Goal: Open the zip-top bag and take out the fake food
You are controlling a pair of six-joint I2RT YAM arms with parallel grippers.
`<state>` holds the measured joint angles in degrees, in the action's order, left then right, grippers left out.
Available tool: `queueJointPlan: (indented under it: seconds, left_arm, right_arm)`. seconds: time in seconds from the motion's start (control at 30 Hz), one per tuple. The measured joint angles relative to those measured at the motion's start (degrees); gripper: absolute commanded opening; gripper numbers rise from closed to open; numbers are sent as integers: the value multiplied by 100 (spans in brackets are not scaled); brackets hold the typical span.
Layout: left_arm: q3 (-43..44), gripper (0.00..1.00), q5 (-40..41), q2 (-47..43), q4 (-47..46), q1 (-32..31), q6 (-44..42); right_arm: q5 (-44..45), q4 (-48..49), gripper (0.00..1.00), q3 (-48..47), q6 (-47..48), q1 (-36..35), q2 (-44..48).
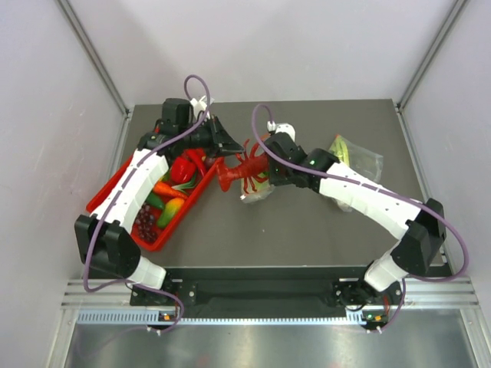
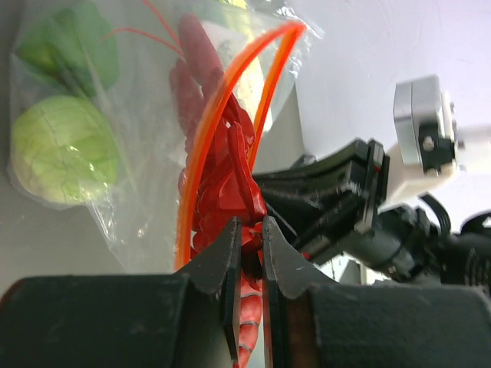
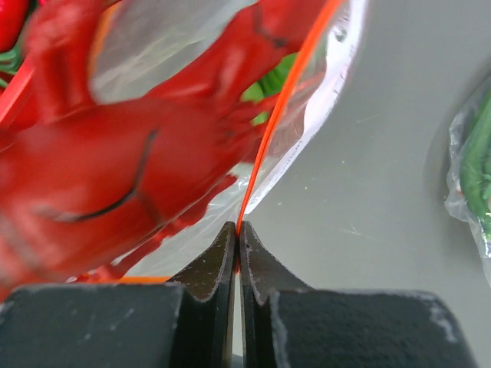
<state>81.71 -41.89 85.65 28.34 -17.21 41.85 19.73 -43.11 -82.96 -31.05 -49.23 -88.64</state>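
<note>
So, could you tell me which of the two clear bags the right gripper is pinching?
The zip-top bag at mid-table: its red-orange strip is clamped in the right gripper. The other bag, with green contents, lies apart to the right.

Clear crinkly plastic zip-top bag [image 2: 146, 192]; glossy fake food [image 3: 115, 153]; matt table [image 3: 383, 192].

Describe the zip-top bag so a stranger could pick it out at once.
Held up over the grey table, just right of the red tray, is the zip-top bag, clear, with a red toy at its mouth. Unlike the leek bag farther right, it has an orange zip strip.
</note>
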Motion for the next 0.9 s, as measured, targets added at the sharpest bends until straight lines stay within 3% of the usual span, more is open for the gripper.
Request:
queueJointPlan:
  seconds: [0.9]
  left_arm:
    - [-140,0,-1488,-1062,350,1578,-308]
  right_arm:
    - [-103,31,0,7,153,929,28]
